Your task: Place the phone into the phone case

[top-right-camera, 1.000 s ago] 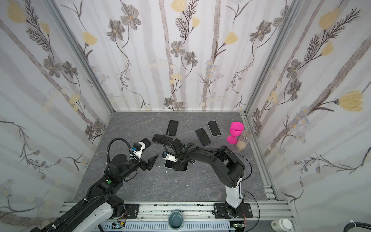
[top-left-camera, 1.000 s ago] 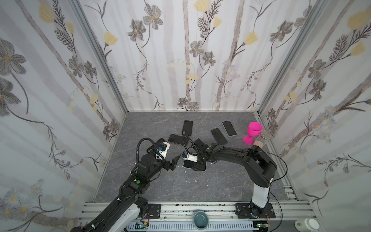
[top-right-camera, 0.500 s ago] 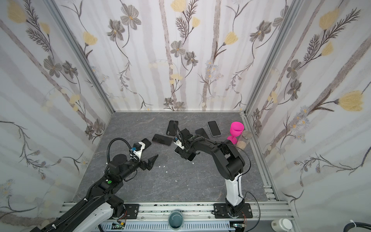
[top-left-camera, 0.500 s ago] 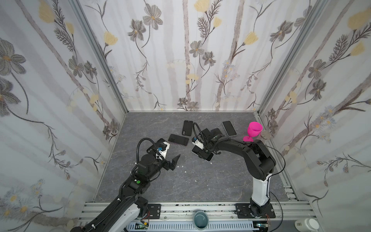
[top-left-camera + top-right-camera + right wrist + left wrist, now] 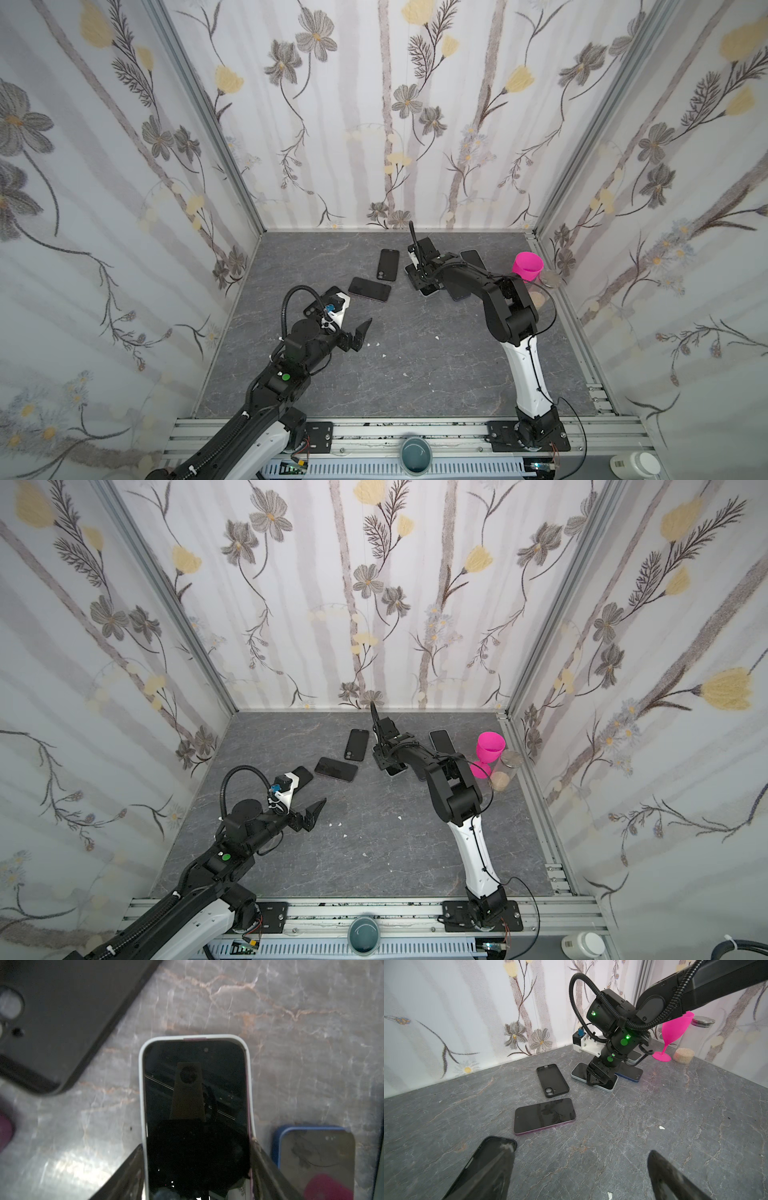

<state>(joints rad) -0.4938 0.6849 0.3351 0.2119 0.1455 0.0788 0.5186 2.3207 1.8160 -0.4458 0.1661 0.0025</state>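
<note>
Grey marbled tabletop [image 5: 612,1136], walled in by flowered paper, carries several handsets toward the back. Among them the phone [image 5: 196,1095] lies screen up, right of centre in both top views, ringed by the white case [image 5: 143,1084]. A thin purple line of the phone's own edge shows along the short end and one long side, so I judge the rim is not fully seated there.

Glass and metal make the phone stiff, dense and slick on its face, and the screen would not forgive a drop. The rubbery case rim offers better friction, so the two long edges are the place to hold it. Seating the rim calls for pressure at the corners rather than on the glass.

The right gripper [image 5: 197,1142] has that hold: its fingers bear on the opposite long sides of the cased phone, clamped across its width near one end, with the wrist pointing down at the table. Whether the phone rests on the tabletop or rides just above it cannot be told.

Just beside it lies a blue-cased phone [image 5: 630,1073]. Near it on the other side sits an empty black case [image 5: 552,1080], and past that a bare phone [image 5: 544,1115]. The left gripper [image 5: 580,1150] hangs well apart, jaws spread wide and empty, close to another empty black case [image 5: 481,1165]. A pink goblet [image 5: 675,1030] stands by the right wall.
</note>
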